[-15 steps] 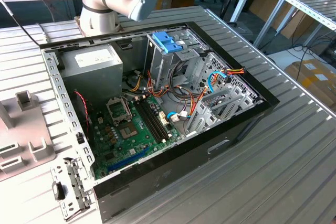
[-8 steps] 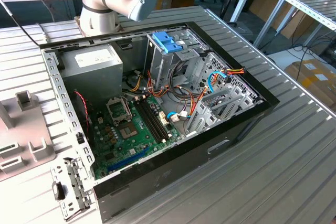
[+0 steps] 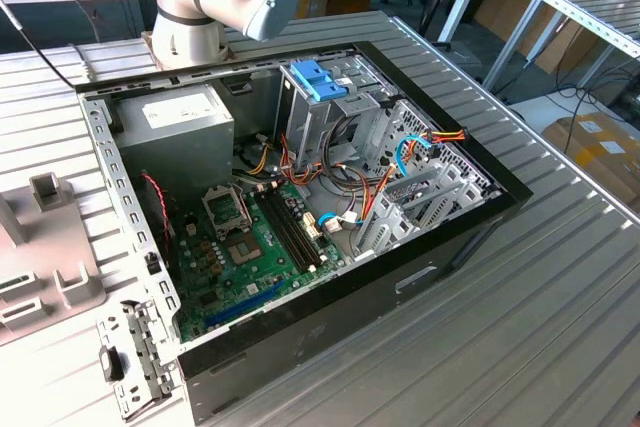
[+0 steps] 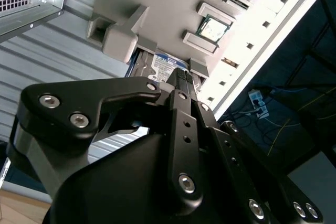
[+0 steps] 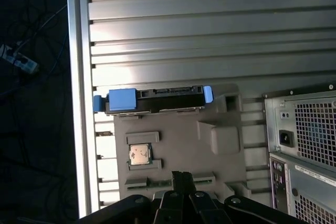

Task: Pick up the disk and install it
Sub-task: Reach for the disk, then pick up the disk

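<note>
1. In the first wrist view the claw (image 5: 178, 174) hangs clenched, fingertips pressed together with nothing between them, over a grey holder (image 5: 178, 135) on the table (image 5: 168, 40).
2. A processor chip (image 5: 139, 154) sits in one holder pocket.
3. Beyond it, the disk (image 5: 155, 100) stands on edge along the holder's far side, one blue rail near the table's edge, well apart from the computer case (image 5: 304, 140).

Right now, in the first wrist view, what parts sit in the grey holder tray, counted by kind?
disk: 1
processor chip: 1
memory module: 1
Total: 3, all in the grey tray
</note>
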Available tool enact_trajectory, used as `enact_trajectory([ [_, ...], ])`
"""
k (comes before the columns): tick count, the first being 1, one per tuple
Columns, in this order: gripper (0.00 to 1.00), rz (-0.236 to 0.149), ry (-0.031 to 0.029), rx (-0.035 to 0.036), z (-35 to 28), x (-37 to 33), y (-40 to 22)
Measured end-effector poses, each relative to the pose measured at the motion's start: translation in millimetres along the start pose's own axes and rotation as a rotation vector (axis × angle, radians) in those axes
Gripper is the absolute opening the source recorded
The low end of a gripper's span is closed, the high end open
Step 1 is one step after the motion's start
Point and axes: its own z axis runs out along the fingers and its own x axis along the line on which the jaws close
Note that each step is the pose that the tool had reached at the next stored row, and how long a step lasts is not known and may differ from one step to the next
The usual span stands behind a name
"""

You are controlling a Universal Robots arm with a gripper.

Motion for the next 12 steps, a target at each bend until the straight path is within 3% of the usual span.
enact_trajectory([
  [12, 0.11, 0.000, 0.0000, 0.0000, 0.1, 1.0, 0.3],
])
